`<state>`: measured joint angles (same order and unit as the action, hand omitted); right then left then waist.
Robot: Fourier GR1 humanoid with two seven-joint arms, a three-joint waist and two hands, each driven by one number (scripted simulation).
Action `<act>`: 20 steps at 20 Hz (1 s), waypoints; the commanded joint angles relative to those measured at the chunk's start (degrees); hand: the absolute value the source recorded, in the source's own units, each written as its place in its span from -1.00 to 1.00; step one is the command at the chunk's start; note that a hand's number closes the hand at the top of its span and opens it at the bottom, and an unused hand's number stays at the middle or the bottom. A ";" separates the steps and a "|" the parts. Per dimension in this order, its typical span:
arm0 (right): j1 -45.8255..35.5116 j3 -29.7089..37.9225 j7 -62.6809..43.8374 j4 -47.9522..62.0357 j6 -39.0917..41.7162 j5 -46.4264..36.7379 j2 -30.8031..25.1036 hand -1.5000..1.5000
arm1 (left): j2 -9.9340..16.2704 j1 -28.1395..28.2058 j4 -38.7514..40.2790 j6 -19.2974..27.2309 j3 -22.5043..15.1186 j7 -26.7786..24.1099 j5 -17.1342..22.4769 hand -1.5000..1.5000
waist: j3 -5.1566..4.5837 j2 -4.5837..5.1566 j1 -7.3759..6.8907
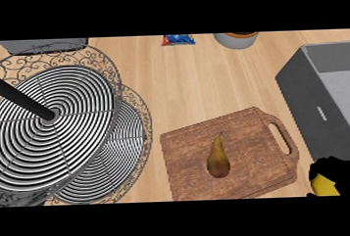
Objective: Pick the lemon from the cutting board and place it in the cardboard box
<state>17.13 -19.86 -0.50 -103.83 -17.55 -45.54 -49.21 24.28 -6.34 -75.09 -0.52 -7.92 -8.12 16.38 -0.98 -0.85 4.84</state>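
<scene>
Right hand (338,175), black, at the lower right corner of the head view, fingers curled round a yellow lemon (323,185) of which only a rounded patch shows; hand and fruit sit just off the right corner of the cutting board (258,136), below the near end of the box. Left hand just shows as a black tip at the left edge. Cutting board: dark brown wood with visible grain, roughly rectangular, lying at an angle, with a slotted handle (283,137) on its right edge. On the board lies a pear (217,157), brownish-green with a tapered neck pointing away from the viewer. Left of the board stands a tiered wire rack (59,129): round shelves of concentric metal rings, scrollwork rims, and a dark central post. Along the right edge, a grey box (311,100) with flat, smooth walls and an open top. Farthest back, a blue-and-red packet (178,39), its print too small to read, and a round grey pot (237,40). All rest on a counter (198,75) of pale wood.
</scene>
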 commanded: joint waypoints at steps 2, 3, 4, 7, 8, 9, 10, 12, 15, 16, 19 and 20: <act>9.98 5.91 9.60 -7.02 -6.85 6.88 -5.75 1.00 | -1.52 -3.35 -5.51 2.47 -5.33 3.05 -4.86 0.00 | 1.16 -0.66 1.84; 11.48 8.47 11.54 -7.59 -7.44 9.24 -7.66 1.00 | 0.65 -2.17 -6.36 0.92 -4.07 2.39 -4.05 0.00 | 1.17 -0.87 1.67; 11.80 10.09 13.48 -7.06 -8.08 11.81 -7.81 1.00 | -0.60 -3.25 -6.10 1.84 -4.91 3.18 -4.44 0.00 | 1.22 -0.62 1.77; 16.43 13.27 17.92 -12.29 -8.63 16.80 -9.68 1.00 | -1.54 -2.99 -4.70 3.19 -4.56 2.26 -4.70 0.00 | 1.09 -0.73 3.14; 17.95 14.01 18.70 -14.72 -8.44 19.52 -9.50 1.00 | 0.57 -1.86 -5.15 1.74 -3.36 2.16 -3.81 0.00 | 1.08 -1.10 3.46; 18.19 16.76 19.62 -15.06 -8.72 22.76 -9.63 1.00 | 0.16 0.61 -6.07 1.66 -3.80 0.72 -3.85 0.00 | 1.10 -1.22 2.59; 18.96 18.27 19.28 -16.87 -8.27 24.46 -9.78 1.00 | 0.96 -0.26 -6.65 1.91 -3.67 1.19 -4.32 0.00 | 1.07 -1.25 2.94; 20.14 23.01 20.58 -18.08 -8.09 29.00 -10.11 1.00 | 0.41 -1.09 -5.28 1.75 -3.58 0.59 -4.16 0.00 | 1.02 -0.88 3.34; 24.13 27.09 21.24 -19.77 -6.29 35.48 -8.87 1.00 | 0.58 -0.07 -6.51 1.33 -4.30 1.05 -4.12 0.00 | 1.05 -0.91 3.05; 25.76 28.64 22.09 -19.80 -5.81 36.19 -8.87 1.00 | 0.03 -1.35 -6.44 2.12 -4.49 2.37 -4.15 0.00 | 1.05 -0.81 3.43; 26.42 37.41 22.31 -18.69 -3.04 42.91 -9.39 1.00 | 0.35 -2.27 -4.79 1.76 -3.83 1.65 -4.07 0.00 | 0.95 -0.41 2.72; 26.67 40.10 21.11 -19.07 -1.49 44.37 -10.39 1.00 | 0.64 -2.39 -6.37 1.79 -4.02 2.15 -4.04 0.00 | 0.93 -0.56 2.40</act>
<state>41.77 11.92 20.61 -122.64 -22.02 -7.96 -58.77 25.58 -3.89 -76.45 0.07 -7.08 -8.54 16.90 -1.06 -1.20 7.11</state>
